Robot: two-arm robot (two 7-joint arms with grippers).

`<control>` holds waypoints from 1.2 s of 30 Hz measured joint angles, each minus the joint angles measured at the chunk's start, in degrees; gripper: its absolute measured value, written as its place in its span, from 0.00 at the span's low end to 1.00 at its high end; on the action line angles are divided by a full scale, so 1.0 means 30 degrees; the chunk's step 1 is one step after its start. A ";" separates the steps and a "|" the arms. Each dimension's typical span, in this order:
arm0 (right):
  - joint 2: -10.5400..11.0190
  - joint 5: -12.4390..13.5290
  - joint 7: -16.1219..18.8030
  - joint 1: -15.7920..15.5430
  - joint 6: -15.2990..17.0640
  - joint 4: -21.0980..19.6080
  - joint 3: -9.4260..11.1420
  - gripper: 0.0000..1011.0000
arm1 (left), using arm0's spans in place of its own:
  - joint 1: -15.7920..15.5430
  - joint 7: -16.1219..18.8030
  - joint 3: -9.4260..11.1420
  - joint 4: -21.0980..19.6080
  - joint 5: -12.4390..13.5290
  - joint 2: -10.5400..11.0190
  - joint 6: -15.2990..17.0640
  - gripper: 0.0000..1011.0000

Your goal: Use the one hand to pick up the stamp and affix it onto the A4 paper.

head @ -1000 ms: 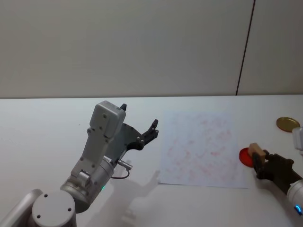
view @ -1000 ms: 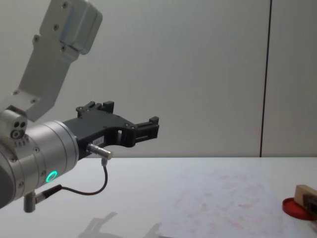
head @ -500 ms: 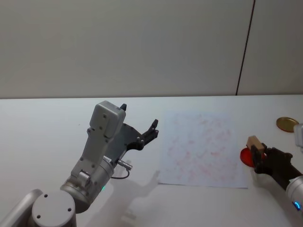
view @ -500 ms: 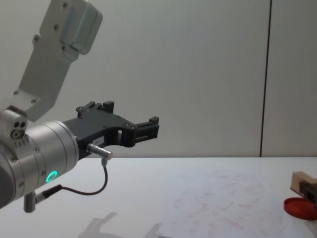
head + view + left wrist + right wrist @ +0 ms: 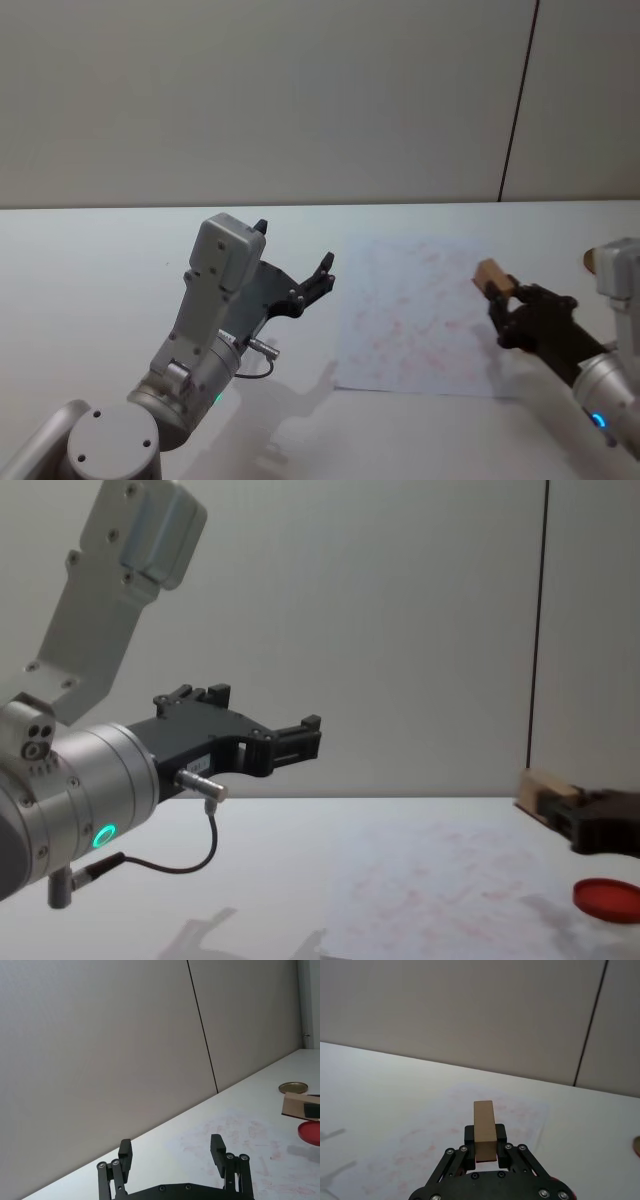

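Note:
The stamp, a small tan wooden block, sits between the fingers of my right gripper, which is shut on it. It hangs in the air above the right part of the A4 paper, a white sheet covered in pink smudges. The right wrist view shows the stamp upright in the gripper with the paper below it. From the chest, the stamp floats above the paper. My left gripper is raised left of the paper, open and empty.
A flat red round ink pad lies on the table right of the paper, below the right gripper. A gold round lid rests farther back on the right. The table is white, with a plain wall behind it.
My right gripper has lifted the stamp off the red ink pad and carried it up and left, over the paper's right side. The left arm has not moved.

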 joint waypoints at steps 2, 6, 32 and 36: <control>-0.0083 -0.0008 0.0216 0.0003 0.0034 -0.0131 -0.0109 0.21 | 0.0000 0.0001 0.0001 0.0000 0.0000 0.0000 0.0000 0.98; -0.0358 -0.0054 0.0746 0.0005 0.0285 -0.0445 -0.0461 0.21 | 0.0000 0.0000 0.0001 0.0001 0.0000 0.0000 0.0000 0.98; -0.1447 -0.1693 0.1776 0.0195 0.2468 0.0367 -0.1941 0.21 | 0.0000 0.0000 0.0001 0.0000 0.0001 0.0000 0.0000 0.98; -0.1489 -0.1848 0.1784 0.0244 0.2670 0.0575 -0.1996 0.21 | 0.0000 0.0000 0.0001 0.0000 0.0001 -0.0001 0.0001 0.98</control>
